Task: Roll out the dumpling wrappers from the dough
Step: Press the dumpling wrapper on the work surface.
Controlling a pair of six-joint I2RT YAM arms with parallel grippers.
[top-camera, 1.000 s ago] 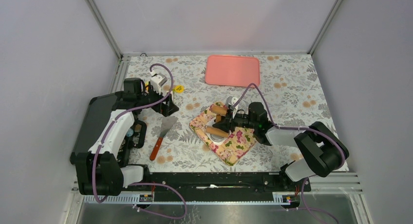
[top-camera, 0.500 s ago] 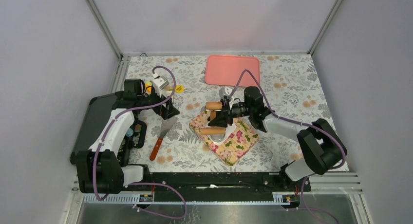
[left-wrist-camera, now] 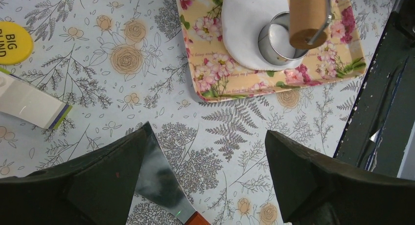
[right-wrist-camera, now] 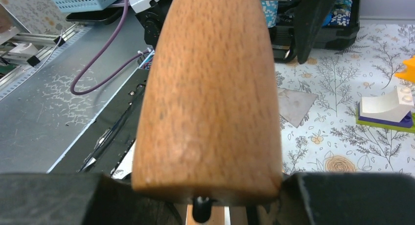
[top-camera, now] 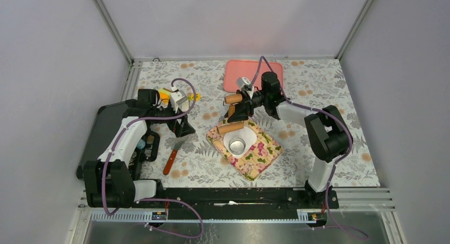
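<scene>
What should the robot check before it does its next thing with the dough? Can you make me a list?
1. Rolling pin held tight: ok, the right fingers are shut on it.
2. Dough rolled flat: ok, it is a thin white sheet on the flowery tray.
3. Metal ring on the dough: ok, it stands inside the sheet's edge.
4. Round piece cut all the way through: cannot tell, the ring covers that spot.
5. Left fingers free to help: ok, they are open and empty, above the spatula.
6. Pin lifted clear of the tray: ok, it is up in the air.
</scene>
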